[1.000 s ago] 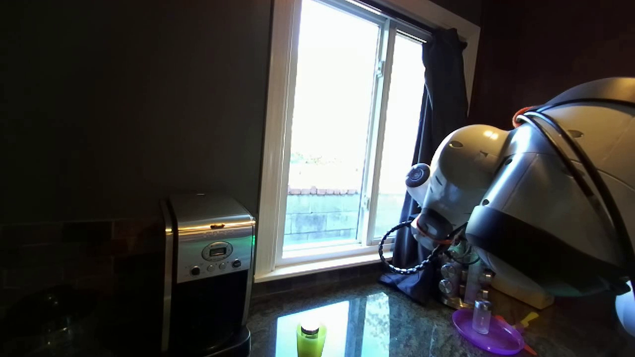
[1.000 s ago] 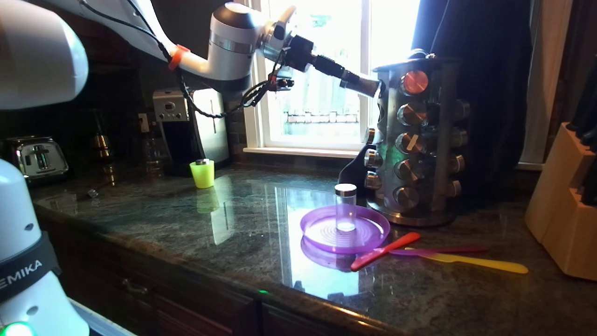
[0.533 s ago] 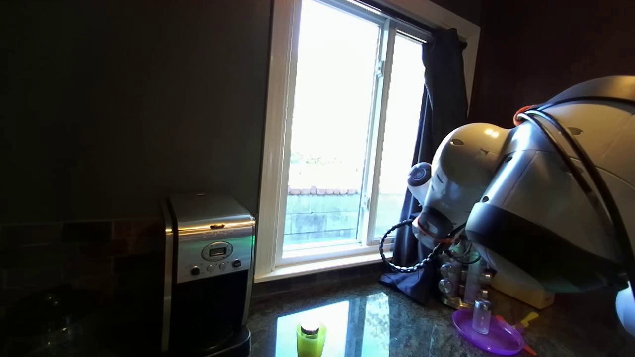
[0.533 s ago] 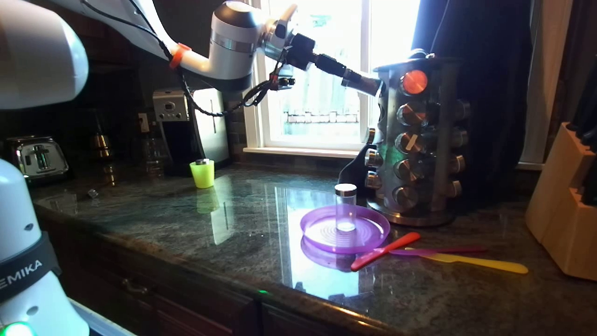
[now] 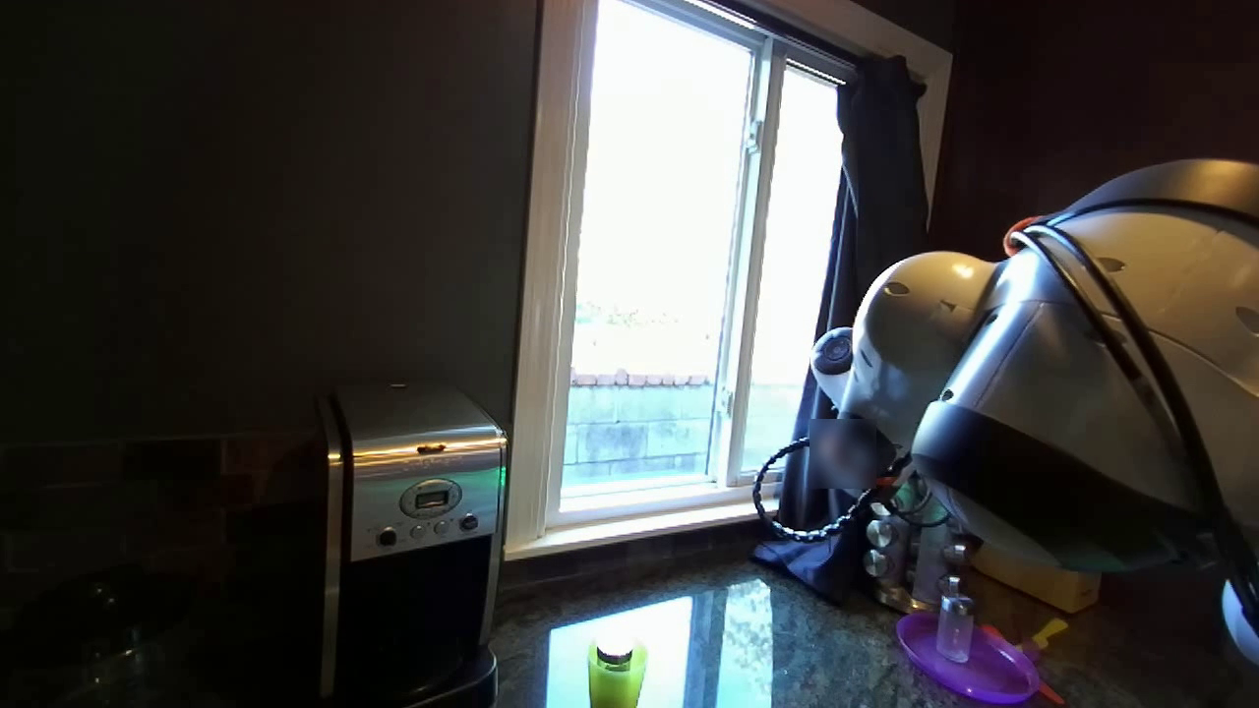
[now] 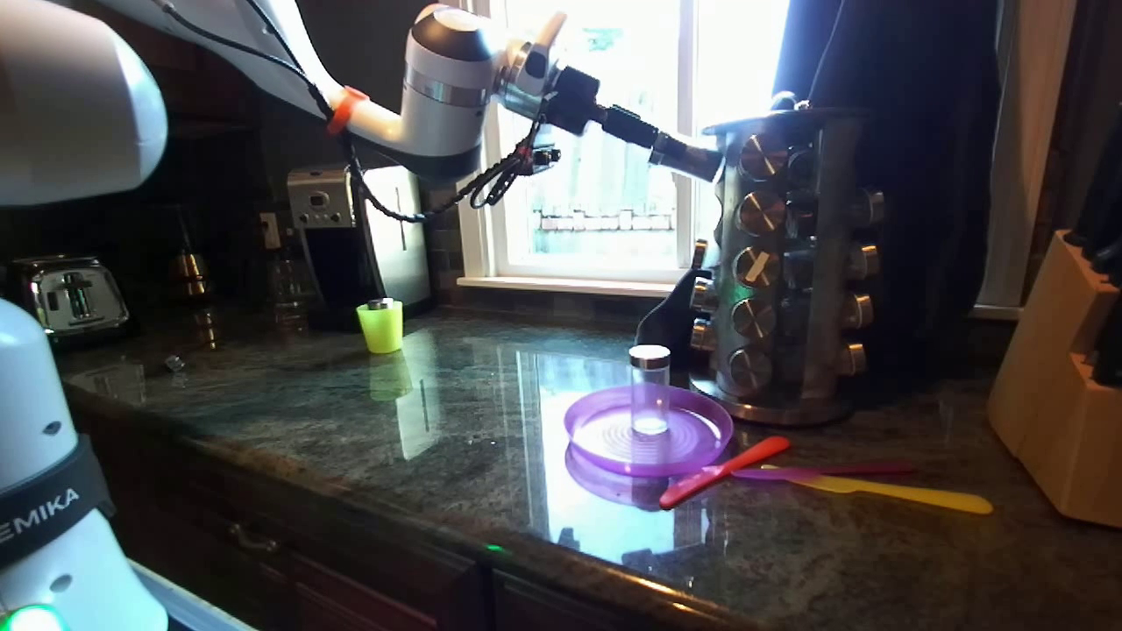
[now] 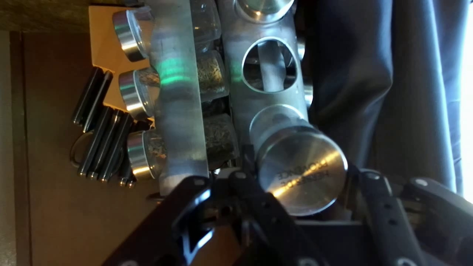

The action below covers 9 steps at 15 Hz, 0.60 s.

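Taking up the most room is the dark stone counter (image 6: 307,438), with a bright window (image 5: 669,197) behind it and the white robot arm (image 6: 447,88) slung over it. Next are a metal spice rack (image 7: 181,122), a silver coffee maker (image 5: 428,521) well apart from it, and a wooden knife block (image 6: 1065,412). Then there's the black gripper (image 7: 305,168), clamped around a tilted spice jar (image 7: 295,159), one finger on either side. Down a size, a purple plate (image 6: 596,429) sits near the rack with a red knife (image 6: 723,473), a purple knife (image 6: 850,471) and a yellow knife (image 6: 912,495) beside it, and a lime cup (image 6: 380,331) is by the coffee maker. Jars are smaller: an upright jar (image 6: 650,386) stands on the plate, while the gripped one has its glass end at a round hole near the rack's top (can't tell how far in, tbh). Tiniest is its lid print (image 7: 303,174), upside down in the wrist view.
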Motion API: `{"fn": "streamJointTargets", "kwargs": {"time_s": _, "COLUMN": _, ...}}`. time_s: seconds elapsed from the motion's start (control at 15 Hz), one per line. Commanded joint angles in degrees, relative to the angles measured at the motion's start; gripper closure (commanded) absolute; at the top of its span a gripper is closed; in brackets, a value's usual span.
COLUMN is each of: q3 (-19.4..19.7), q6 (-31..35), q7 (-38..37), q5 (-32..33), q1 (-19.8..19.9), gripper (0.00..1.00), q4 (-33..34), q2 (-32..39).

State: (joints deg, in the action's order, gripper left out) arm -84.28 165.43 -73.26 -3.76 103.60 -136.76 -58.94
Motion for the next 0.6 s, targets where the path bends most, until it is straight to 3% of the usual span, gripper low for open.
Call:
{"fn": "streamJointTargets", "kwargs": {"time_s": 0.0, "q3": -0.62, "q6": 2.32, "q7": -0.30, "q5": -2.05, "q1": 1.87, "gripper": 0.76, "q4": 0.14, "q2": -0.66}}
{"fn": "streamJointTargets", "kwargs": {"time_s": 0.53, "q3": -1.82, "q6": 6.49, "q7": -3.53, "q5": -4.81, "q1": 3.74, "gripper": 0.76, "q4": 0.20, "q2": -3.04}}
